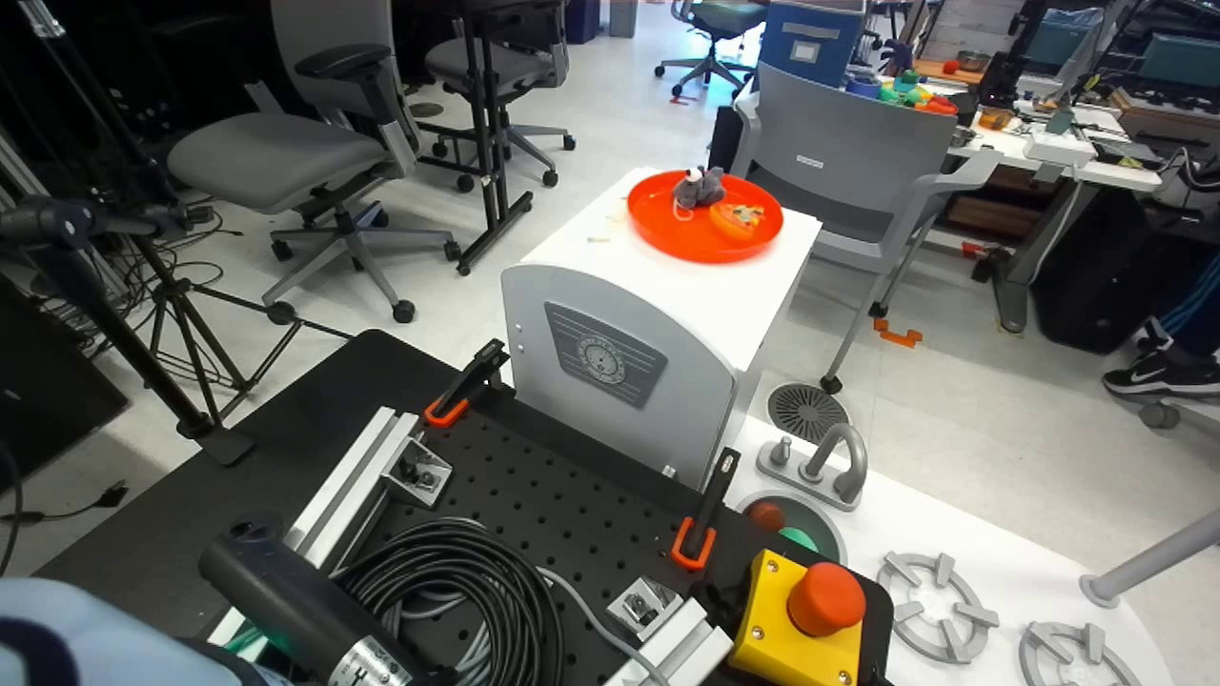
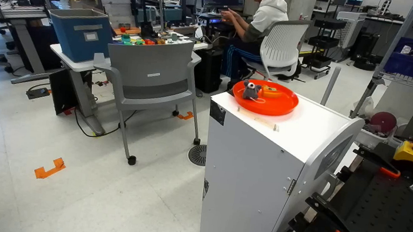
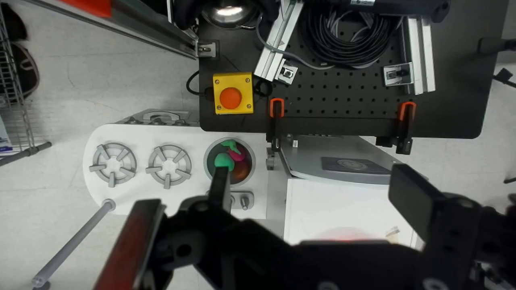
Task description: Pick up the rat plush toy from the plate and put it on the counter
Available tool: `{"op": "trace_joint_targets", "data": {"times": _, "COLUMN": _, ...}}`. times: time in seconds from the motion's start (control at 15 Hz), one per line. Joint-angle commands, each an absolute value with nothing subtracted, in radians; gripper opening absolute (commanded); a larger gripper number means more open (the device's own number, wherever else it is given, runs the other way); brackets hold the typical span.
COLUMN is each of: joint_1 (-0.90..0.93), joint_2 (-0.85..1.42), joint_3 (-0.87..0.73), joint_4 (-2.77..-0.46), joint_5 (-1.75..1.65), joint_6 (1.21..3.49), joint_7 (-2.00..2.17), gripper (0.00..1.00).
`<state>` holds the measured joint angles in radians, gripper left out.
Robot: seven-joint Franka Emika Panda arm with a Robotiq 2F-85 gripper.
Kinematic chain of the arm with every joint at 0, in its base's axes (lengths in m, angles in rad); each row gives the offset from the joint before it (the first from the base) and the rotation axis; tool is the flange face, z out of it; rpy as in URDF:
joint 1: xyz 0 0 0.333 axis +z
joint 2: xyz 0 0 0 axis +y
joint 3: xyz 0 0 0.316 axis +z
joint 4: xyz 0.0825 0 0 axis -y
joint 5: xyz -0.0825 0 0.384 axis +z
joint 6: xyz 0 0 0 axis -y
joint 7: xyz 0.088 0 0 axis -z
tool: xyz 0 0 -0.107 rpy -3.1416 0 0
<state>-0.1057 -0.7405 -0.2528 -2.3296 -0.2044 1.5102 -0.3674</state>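
The rat plush toy (image 1: 701, 188) is a small dark grey lump with a pale patch. It sits on the bright orange plate (image 1: 658, 227), which lies on top of the white box. In an exterior view, the toy (image 2: 250, 91) is near the left rim of the plate (image 2: 283, 108). My gripper (image 3: 312, 177) shows only in the wrist view, open with a wide gap and nothing between the fingers. The white box top (image 3: 322, 209) is in view beyond it. Its body hides the plate and toy there, leaving only a reddish glow at its edge.
A toy pizza slice (image 1: 739, 221) lies on the plate beside the rat. A white counter (image 3: 181, 133) with burners, faucet (image 1: 843, 462) and sink (image 3: 252, 177) holding several toys adjoins the box. A black table with clamps (image 3: 276, 121) and a yellow-and-red button box (image 3: 219, 86) stands alongside.
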Motion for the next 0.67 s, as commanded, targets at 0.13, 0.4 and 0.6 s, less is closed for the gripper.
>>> {"op": "trace_joint_targets", "data": {"times": 0.13, "joint_1": -0.110, "joint_2": -0.781, "joint_3": -0.223, "joint_4": -2.319, "joint_5": -0.193, "joint_6": 1.490, "joint_7": -0.287, "gripper": 1.00}}
{"op": "trace_joint_targets", "data": {"times": 0.4, "joint_1": -0.097, "joint_2": -0.804, "joint_3": -0.219, "joint_4": -2.329, "joint_5": -0.198, "joint_6": 1.506, "joint_7": -0.268, "gripper": 1.00}}
{"op": "trace_joint_targets", "data": {"times": 0.6, "joint_1": -0.094, "joint_2": -0.873, "joint_3": -0.210, "joint_4": -2.351, "joint_5": -0.199, "joint_6": 1.505, "joint_7": -0.254, "gripper": 1.00}}
